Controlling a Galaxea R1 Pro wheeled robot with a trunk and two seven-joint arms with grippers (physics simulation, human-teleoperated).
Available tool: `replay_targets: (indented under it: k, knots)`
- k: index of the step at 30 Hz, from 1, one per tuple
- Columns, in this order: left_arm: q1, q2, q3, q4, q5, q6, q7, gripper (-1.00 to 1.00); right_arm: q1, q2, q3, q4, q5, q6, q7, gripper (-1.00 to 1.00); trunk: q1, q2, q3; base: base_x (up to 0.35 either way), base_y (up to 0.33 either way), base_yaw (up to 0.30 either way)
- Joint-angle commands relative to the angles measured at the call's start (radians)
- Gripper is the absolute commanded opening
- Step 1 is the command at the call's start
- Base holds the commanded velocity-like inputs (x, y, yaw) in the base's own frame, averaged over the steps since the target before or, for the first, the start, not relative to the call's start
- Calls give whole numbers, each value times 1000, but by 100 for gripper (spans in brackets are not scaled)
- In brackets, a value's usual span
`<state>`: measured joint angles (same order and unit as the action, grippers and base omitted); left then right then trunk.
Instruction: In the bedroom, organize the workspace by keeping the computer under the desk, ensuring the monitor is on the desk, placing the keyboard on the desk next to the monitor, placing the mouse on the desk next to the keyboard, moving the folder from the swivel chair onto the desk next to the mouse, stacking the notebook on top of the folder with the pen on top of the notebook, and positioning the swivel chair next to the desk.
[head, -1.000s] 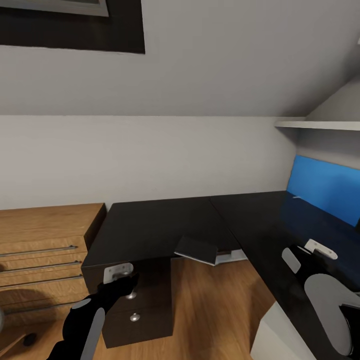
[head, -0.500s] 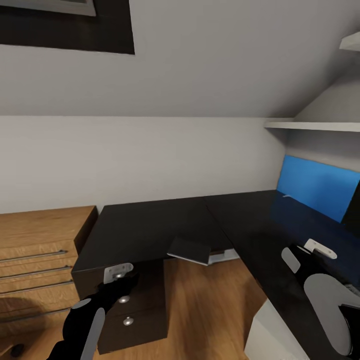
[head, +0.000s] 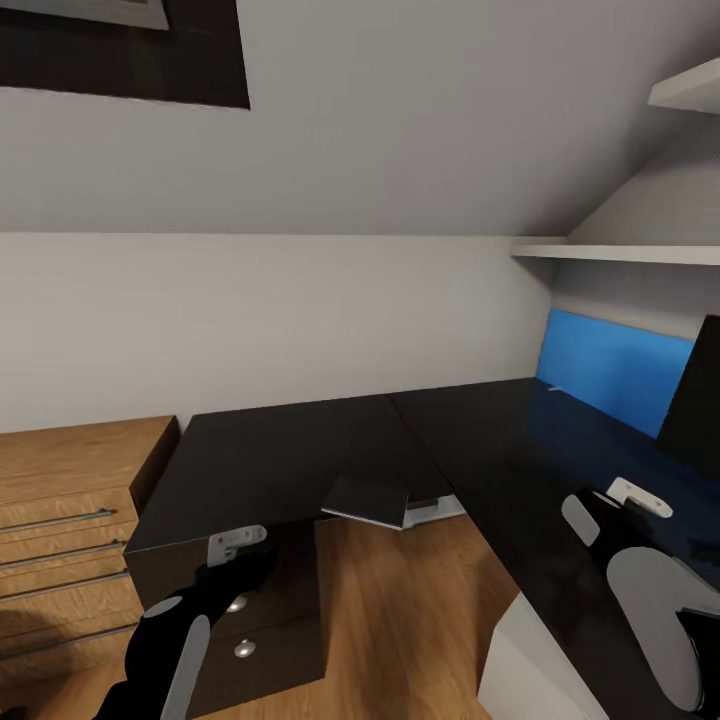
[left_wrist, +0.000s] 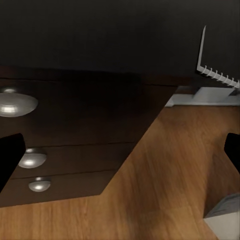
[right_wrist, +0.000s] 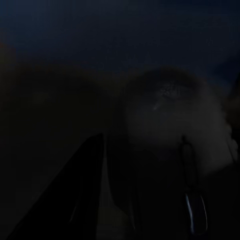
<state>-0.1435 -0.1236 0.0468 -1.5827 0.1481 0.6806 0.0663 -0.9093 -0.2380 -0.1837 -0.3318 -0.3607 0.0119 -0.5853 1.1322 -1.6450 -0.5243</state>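
Sloped grey ceiling and white wall ahead, one dark-framed skylight (head: 120, 50) upper left. One black flat table (head: 540, 470) with a blue back panel (head: 610, 380) runs along my right; black edge of the monitor (head: 700, 390) at far right. One black drawer unit (head: 250, 520) butts against the table's end, three round silver knobs (left_wrist: 15, 102) on it. One light-wood chest of drawers (head: 70, 520) left of it. One dark-covered notebook (head: 368, 500) overhangs the black desk top's edge, right of the drawer unit. My left tool (head: 235, 555) hangs in front of the drawer unit, fingers apart, empty. My right tool (head: 625, 500) is over the table; can't tell its state.
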Motion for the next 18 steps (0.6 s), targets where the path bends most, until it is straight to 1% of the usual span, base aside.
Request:
replay_targets:
  k: [1,6,18]
  knots:
    - [-1,-1,1,-2,11,5,7,100,0,0,1,-1,-8,0,-1,-100,0,-1,-1,0,0,-2]
    - [-1,-2,-1,-6,11,5,7,100,0,1,2,-1,-9,2,1,-100,0,-1,-1,0,0,0]
    - [-1,-2,-1,-6,11,4,9,100,0,1,1,-1,-9,3,1,-100,46,-85,-39,0,0,0]
